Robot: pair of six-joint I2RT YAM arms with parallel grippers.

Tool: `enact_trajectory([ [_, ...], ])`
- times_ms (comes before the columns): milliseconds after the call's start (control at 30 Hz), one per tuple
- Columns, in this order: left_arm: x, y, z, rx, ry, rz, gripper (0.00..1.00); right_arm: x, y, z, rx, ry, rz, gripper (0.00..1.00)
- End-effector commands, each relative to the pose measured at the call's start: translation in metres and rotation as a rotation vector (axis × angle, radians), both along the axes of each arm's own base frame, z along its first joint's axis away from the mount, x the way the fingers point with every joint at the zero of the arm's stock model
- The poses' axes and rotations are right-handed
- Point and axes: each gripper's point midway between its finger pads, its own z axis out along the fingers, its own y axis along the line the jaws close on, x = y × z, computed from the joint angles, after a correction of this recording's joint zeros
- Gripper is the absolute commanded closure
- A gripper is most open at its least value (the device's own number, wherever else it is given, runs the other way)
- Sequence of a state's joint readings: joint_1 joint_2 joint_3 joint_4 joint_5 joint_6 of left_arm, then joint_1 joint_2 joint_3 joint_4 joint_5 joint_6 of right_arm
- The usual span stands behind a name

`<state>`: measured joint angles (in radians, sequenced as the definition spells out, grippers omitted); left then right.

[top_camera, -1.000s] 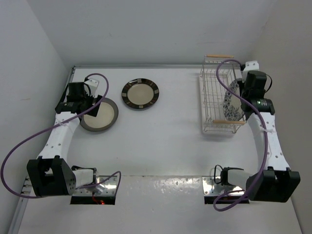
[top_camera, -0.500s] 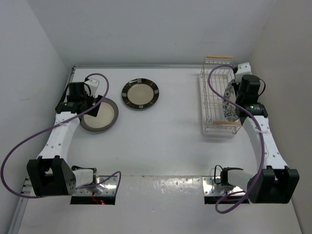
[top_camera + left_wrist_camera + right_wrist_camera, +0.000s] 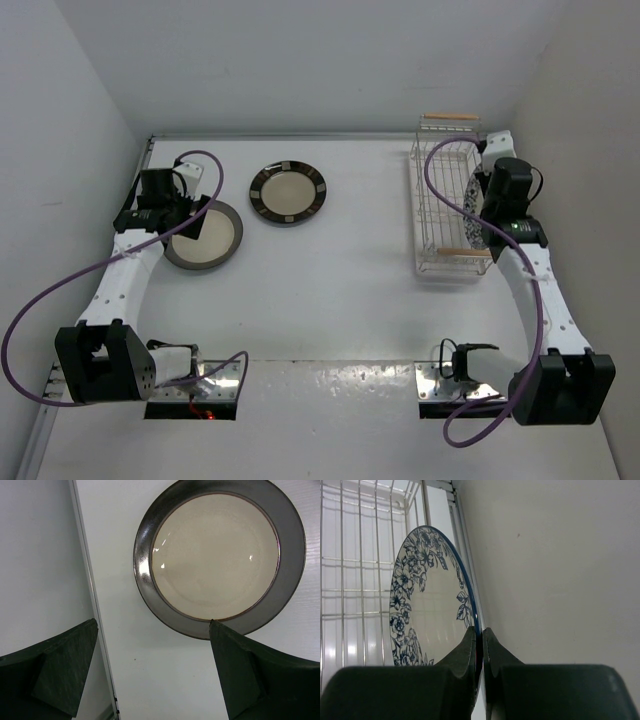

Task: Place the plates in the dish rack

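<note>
Right gripper (image 3: pixel 479 632) clamping upright floral plate (image 3: pixel 427 605), dish rack (image 3: pixel 350 555) behind, wall (image 3: pixel 560 555) beside

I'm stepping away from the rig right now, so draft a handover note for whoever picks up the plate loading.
Right gripper: shut on the blue floral plate, held on edge at the dish rack, right side.
Left gripper: open above the dark-rimmed cream plate, which lies flat on the table.
Brown-rimmed patched plate: flat on the table.
Done: no plate released in the rack yet.
Left: release the floral plate, then load the other two.
</note>
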<state>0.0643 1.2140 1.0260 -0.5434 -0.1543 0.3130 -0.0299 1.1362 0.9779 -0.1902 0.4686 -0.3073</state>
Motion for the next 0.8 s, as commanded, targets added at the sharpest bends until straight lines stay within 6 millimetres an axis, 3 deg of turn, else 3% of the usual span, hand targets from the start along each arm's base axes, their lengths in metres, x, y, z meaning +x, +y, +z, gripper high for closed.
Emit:
enact_trajectory([
  [0,0.006,-0.002,0.010,0.007,-0.037,-0.009,0.03,-0.002,-0.002,0.038,0.019,-0.189,-0.041,1.00],
  [133,0.004,-0.001,0.009,0.014,-0.035,-0.015,0.03,-0.005,-0.002,0.015,0.014,-0.136,-0.051,1.00],
  [367,0.002,-0.002,0.008,0.014,-0.035,-0.015,0.03,-0.005,-0.003,0.001,-0.022,-0.096,-0.053,1.00],
  [400,0.002,-0.002,0.008,0.014,-0.035,-0.015,0.03,-0.001,0.008,-0.003,-0.023,-0.083,-0.017,1.00],
  [467,0.002,-0.002,0.008,0.014,-0.035,-0.015,0.03,0.000,0.011,-0.007,-0.013,-0.060,-0.004,0.86],
  [500,0.002,-0.002,0.008,0.014,-0.035,-0.015,0.03,0.002,0.014,-0.011,-0.002,-0.044,0.011,0.65],
  [533,0.002,-0.004,0.008,0.006,-0.036,-0.024,0.03,0.005,0.015,-0.005,0.011,-0.056,0.009,0.58],
  [567,0.001,-0.004,0.004,0.005,-0.027,-0.024,0.01,0.004,0.016,-0.011,0.025,-0.033,0.008,0.51],
  [600,0.002,-0.007,0.004,-0.006,-0.027,-0.037,0.01,0.005,0.016,-0.010,0.029,-0.036,0.008,0.36],
  [700,-0.001,0.002,-0.028,-0.039,0.090,-0.017,0.00,0.008,0.016,-0.004,0.042,-0.045,-0.003,0.22],
  [733,-0.003,0.006,-0.026,-0.050,0.094,-0.008,0.00,0.010,0.018,0.002,0.045,-0.059,0.001,0.19],
  [767,-0.002,0.010,-0.044,-0.081,0.155,0.012,0.00,0.011,0.018,0.008,0.050,-0.067,0.002,0.16],
])
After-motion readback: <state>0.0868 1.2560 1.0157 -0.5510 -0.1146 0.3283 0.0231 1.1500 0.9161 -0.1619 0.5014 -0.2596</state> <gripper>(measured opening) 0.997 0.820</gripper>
